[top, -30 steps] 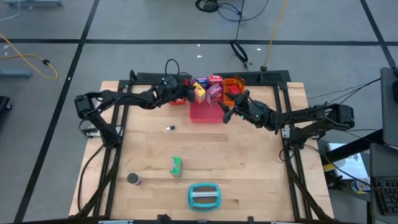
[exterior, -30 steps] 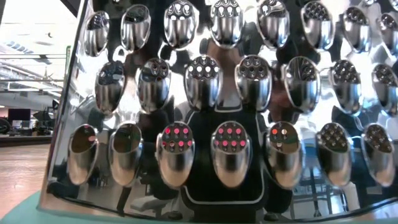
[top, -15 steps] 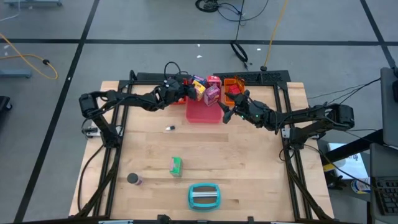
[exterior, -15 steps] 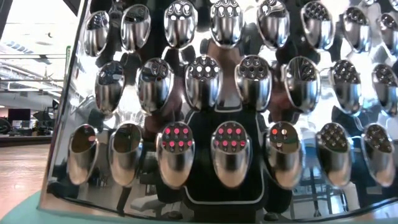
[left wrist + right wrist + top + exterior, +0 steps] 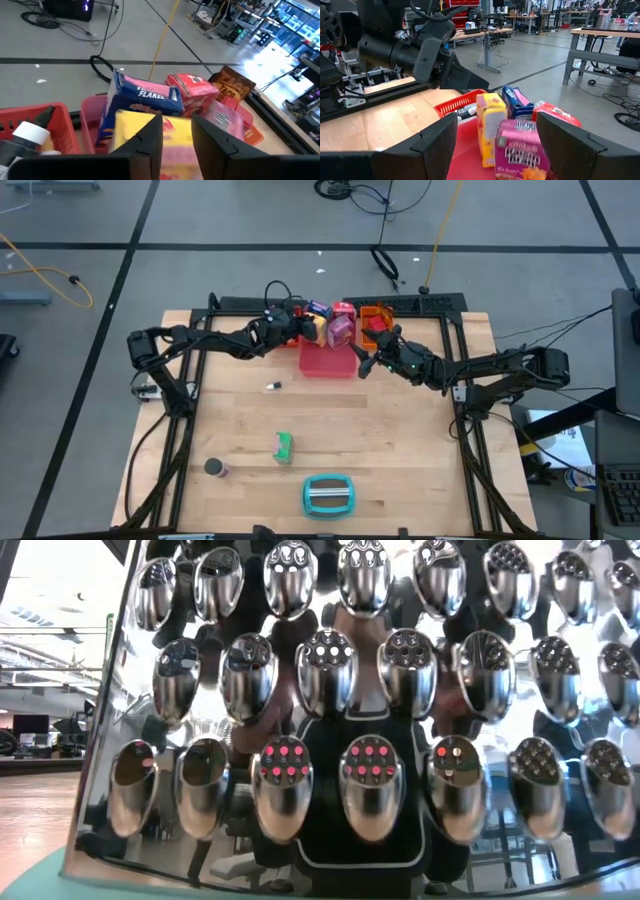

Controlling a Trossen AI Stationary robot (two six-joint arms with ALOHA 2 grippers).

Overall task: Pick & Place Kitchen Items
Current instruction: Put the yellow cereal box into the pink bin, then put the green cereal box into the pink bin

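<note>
Left gripper (image 5: 300,328) sits at the far edge of the surface (image 5: 400,440), just left of the pink tray (image 5: 330,362). A second ago it was at the yellow box (image 5: 322,326), already in the pink tray, with its fingers shut against it; now the fingers (image 5: 150,137) have parted a little and the box stands in the pink tray among the blue flakes box (image 5: 145,95), the red-white box (image 5: 192,90) and the purple packet (image 5: 341,330). From the left wrist view I cannot tell whether the fingers have cleared the box's sides. Judgement: this placement is all but finished, pending withdrawal. Right gripper (image 5: 366,363) has not moved, hovering at the tray's right edge, fingers wide apart and empty. Still out on the near surface: green box (image 5: 284,446), dark can (image 5: 213,468), a small white item (image 5: 272,387); those remain to be collected.
</note>
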